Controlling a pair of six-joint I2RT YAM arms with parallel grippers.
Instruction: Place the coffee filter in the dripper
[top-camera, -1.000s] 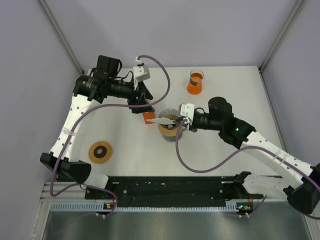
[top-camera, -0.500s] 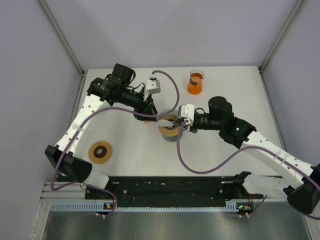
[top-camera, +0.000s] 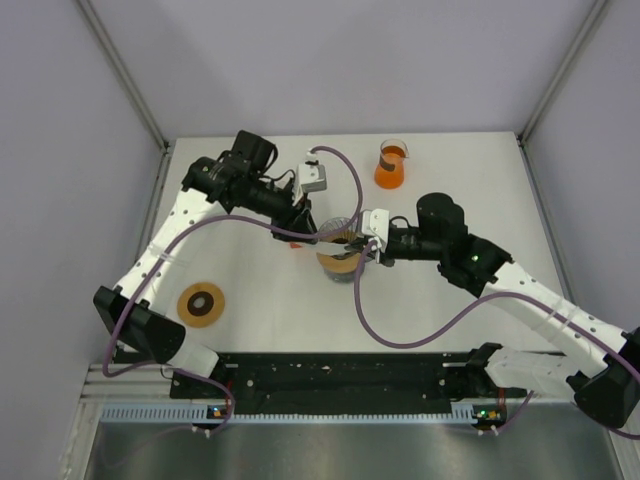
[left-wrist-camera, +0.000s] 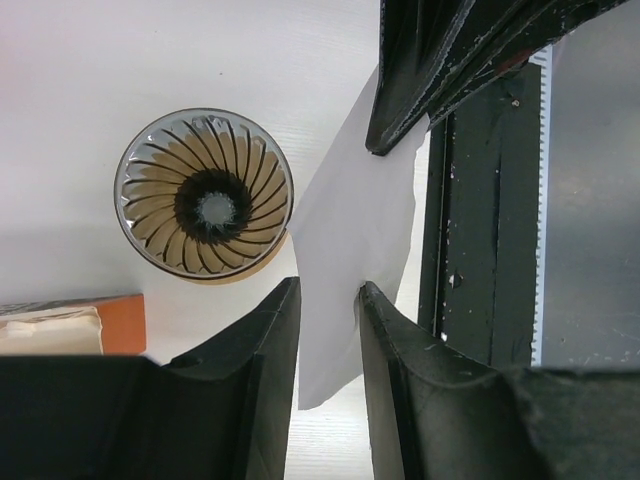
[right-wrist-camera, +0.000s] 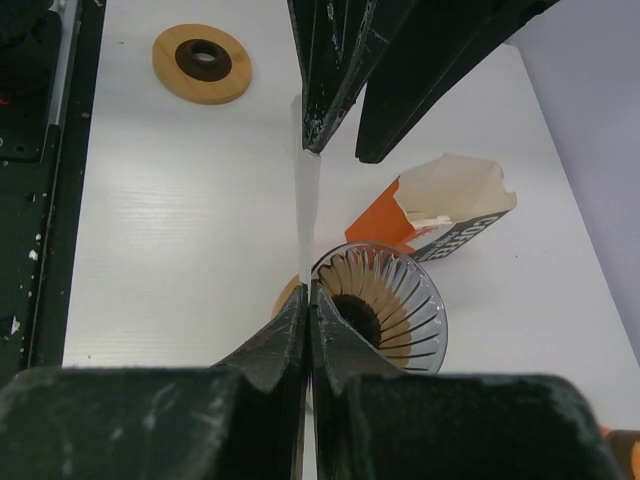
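Note:
The coffee filter (left-wrist-camera: 345, 230) is a thin white paper piece held in the air just beside the dripper (left-wrist-camera: 204, 194), a ribbed cone with a tan ring and a dark centre hole. My right gripper (right-wrist-camera: 305, 290) is shut on the filter's lower part; the filter (right-wrist-camera: 305, 215) shows edge-on there, beside the dripper (right-wrist-camera: 385, 305). My left gripper (left-wrist-camera: 328, 290) is open, its fingers either side of the filter's top edge, one fingertip (right-wrist-camera: 312, 145) touching it. In the top view both grippers meet over the dripper (top-camera: 340, 264); the left (top-camera: 318, 228) comes from the left and the right (top-camera: 354, 241) from the right.
A small orange carton with cream paper (right-wrist-camera: 440, 215) lies just left of the dripper. A beaker of orange liquid (top-camera: 392, 164) stands at the back. A wooden ring disc (top-camera: 201, 304) lies front left. The black rail (top-camera: 340, 375) runs along the near edge.
My left arm has come down to the filter. The filter is still held in the right gripper, much as before. The right arm has barely moved.

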